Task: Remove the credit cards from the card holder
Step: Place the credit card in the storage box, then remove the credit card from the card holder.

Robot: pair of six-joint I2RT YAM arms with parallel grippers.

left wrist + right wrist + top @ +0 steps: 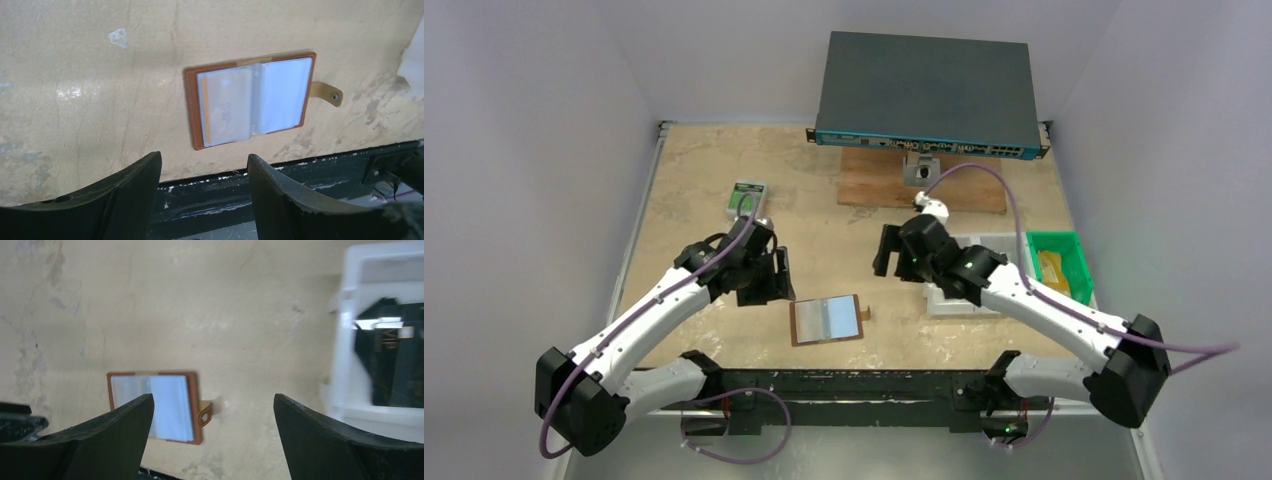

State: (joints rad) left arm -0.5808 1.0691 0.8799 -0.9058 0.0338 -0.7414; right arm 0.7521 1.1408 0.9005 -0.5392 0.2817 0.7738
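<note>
left hand [204, 157] apart | right hand [212, 399] apart | card holder [827, 320] open, cards [225, 107] indistinct

Plain white walls [524, 100] stand upper left and right; a mottled beige surface [824, 215] fills mid-frame, seemingly under soft, even light.

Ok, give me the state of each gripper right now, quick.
Left gripper: open, holding nothing.
Right gripper: open, holding nothing.
</note>
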